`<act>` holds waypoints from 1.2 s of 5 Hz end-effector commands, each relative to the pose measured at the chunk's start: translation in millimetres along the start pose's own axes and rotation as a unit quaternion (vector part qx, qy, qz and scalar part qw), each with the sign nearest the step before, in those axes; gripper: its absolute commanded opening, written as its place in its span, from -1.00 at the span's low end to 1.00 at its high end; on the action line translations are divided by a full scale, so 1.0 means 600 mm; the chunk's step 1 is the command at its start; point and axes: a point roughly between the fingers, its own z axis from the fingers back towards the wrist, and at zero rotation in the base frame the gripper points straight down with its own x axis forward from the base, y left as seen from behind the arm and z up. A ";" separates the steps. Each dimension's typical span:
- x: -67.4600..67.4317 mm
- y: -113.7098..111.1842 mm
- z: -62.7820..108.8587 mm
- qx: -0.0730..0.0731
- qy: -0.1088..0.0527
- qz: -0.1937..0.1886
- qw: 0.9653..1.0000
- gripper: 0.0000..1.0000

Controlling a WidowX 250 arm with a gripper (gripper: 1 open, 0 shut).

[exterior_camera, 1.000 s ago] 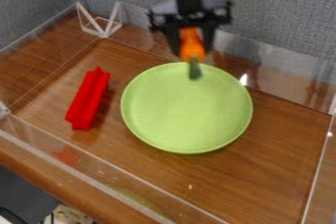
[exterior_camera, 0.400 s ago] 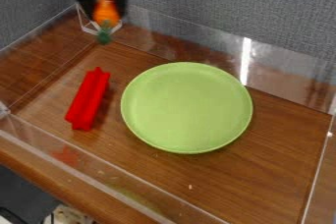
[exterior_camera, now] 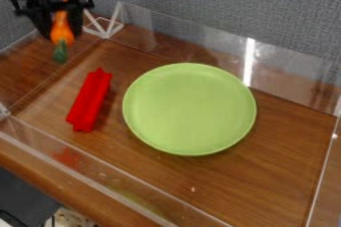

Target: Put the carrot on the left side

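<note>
In the camera view, the black gripper [exterior_camera: 59,24] is at the upper left, pointing down, with its fingers clasped on the orange carrot [exterior_camera: 60,28]. The carrot hangs upright, its orange part up between the fingers and its dark green stem end down. It is over the far left part of the wooden desk [exterior_camera: 273,156]; whether the green tip touches the wood, I cannot tell. A white wire frame [exterior_camera: 103,20] stands just to the right of the gripper, by the back edge of the desk. Nearer the camera, a red rectangular block [exterior_camera: 90,100] lies at a slant on the wood, apart from the carrot. To the right of the block, and not touching it, is a round, light green plate [exterior_camera: 189,110]. Clear panels [exterior_camera: 286,70] run along the back of the desk, and behind them is a grey textured wall [exterior_camera: 253,7].
</note>
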 end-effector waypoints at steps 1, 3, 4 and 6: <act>0.007 -0.005 -0.028 -0.011 -0.017 -0.061 0.998 -1.00; 0.005 -0.021 -0.081 -0.017 -0.010 -0.169 0.985 1.00; 0.003 -0.022 -0.088 -0.015 -0.010 -0.183 0.983 -1.00; -0.012 -0.036 -0.071 0.014 -0.012 -0.128 0.992 1.00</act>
